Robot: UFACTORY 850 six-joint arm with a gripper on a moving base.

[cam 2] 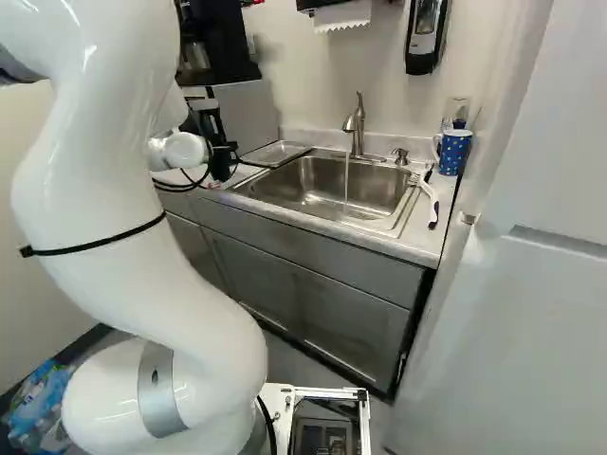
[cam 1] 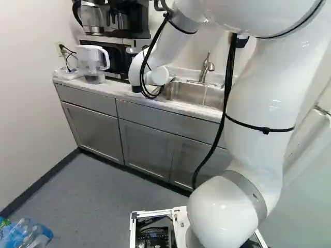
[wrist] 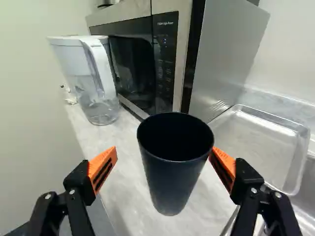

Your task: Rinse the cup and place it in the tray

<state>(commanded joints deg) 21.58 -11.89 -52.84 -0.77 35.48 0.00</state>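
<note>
**Black tapered cup (wrist: 172, 167) stands between the claw's (cam 2: 220, 156) open fingers**

The cup is upright on the pale marbled counter (wrist: 133, 196), its mouth up and its inside dark. The claw's 2 black fingers with orange pads (wrist: 102, 167) are spread wide around it: 1 is clearly apart from the wall, and the other is at or just beside the rim, too close to tell if it touches. There is no grip.

Near the cup, on its sink side, lies the shallow silver metal tray (wrist: 256, 142). Behind the cup is the steel-and-black microwave (wrist: 133, 59); beyond the cup, on the side away from the tray, stands the clear pitcher with a white lid and handle (wrist: 86, 73).

Farther from the cup, past the tray, a thin stream of water (cam 2: 346, 185) runs from the brushed-metal faucet (cam 2: 356, 128) into the stainless-steel sink (cam 2: 313, 190). The blue dotted mug (cam 2: 455, 150) stands past the sink from the cup.
</note>
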